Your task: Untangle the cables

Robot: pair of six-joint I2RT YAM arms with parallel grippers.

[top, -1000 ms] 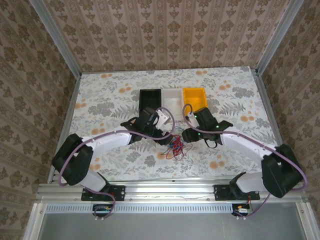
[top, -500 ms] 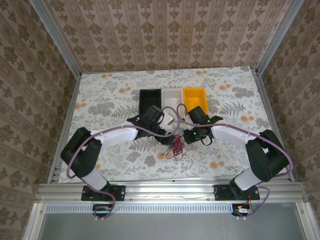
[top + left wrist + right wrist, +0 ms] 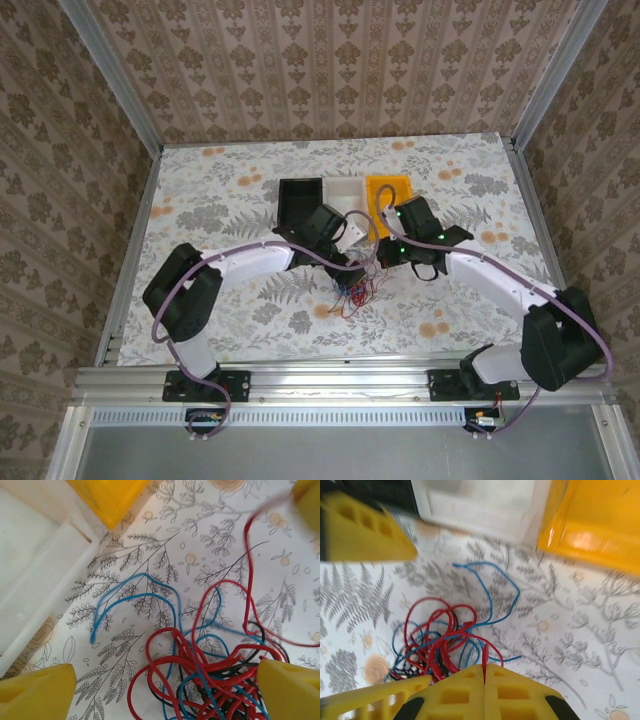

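Two wrist views close in on the cables, a red, blue and dark tangle on the floral table. From the left wrist you see the left gripper spread wide, one finger either side of the tangle. The right wrist shows you a detail too small to make out from overhead: the right gripper clenched on one red strand. The overhead view adds the black bin, white bin and yellow bin just beyond.
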